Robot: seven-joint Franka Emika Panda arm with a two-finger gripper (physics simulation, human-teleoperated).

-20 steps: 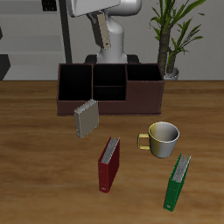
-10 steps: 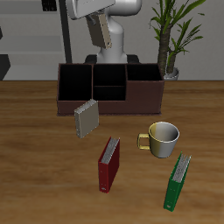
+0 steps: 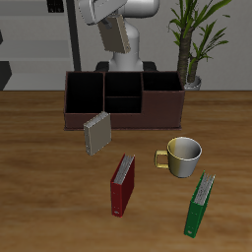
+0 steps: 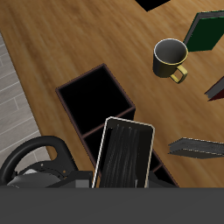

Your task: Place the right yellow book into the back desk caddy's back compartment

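Nearby, mug (image 3: 183,157), red book (image 3: 122,184), green book (image 3: 201,205)

Even, bright simulator lighting with soft shadows under objects, no glare, low resolution, slightly blurry.

The right yellow book (image 3: 114,34), clamped in the gripper (image 3: 109,22), is showing a dull yellowish-grey cover with a pale edge; from the wrist camera its face (image 4: 124,155) is looking dark grey to black with faint streaks inside a pale border. Below the gripper, the back desk caddy (image 3: 123,119) is showing dark brown walls and black-lined cells. Farther from the gripper, a second yellowish-grey book (image 3: 96,133) is showing pale page edges. Beyond it, a red book (image 3: 122,185) is showing a light spine edge, a mug (image 3: 182,157) is showing olive-yellow with a paler inside, and a green book (image 3: 200,205) is showing pale pages. The table (image 3: 39,187) is showing warm brown wood grain.
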